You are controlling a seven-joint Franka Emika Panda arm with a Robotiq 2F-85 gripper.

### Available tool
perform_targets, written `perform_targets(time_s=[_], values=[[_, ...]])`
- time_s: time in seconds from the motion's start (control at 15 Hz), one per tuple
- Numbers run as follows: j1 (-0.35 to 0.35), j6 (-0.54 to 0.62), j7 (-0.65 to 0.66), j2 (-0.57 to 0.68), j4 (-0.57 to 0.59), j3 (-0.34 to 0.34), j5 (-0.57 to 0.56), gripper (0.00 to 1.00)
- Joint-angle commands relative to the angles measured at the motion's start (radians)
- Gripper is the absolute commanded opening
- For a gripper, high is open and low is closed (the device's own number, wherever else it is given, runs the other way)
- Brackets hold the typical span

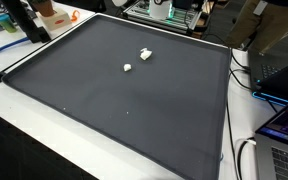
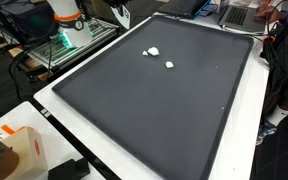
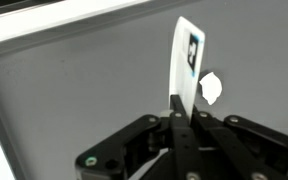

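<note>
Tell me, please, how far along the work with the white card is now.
Done: the white card is gripped, upright between the fingers. In hand: it is held over the dark mat. Left: the card is not set down; three white pieces lie loose on the mat.

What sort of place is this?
Probably a lab or workshop: a laptop beside a white table, loose cables, and a gripper clamping a white card over a dark mat.
</note>
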Motion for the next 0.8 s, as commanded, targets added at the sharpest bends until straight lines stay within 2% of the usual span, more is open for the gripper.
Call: perform_targets(time_s=[0.0, 0.33, 0.53, 0.73], values=[[0.026, 0.165, 0.060, -0.099, -0.117, 0.038, 0.024, 0.01], [0.075, 0.524, 0.202, -0.226, -0.335, 0.146, -0.012, 0.01], [0.073, 0.736, 0.297, -0.205, -0.409, 0.201, -0.041, 0.01], [0.040, 0.897, 0.371, -0.141, -0.432, 0.218, -0.080, 0.01]])
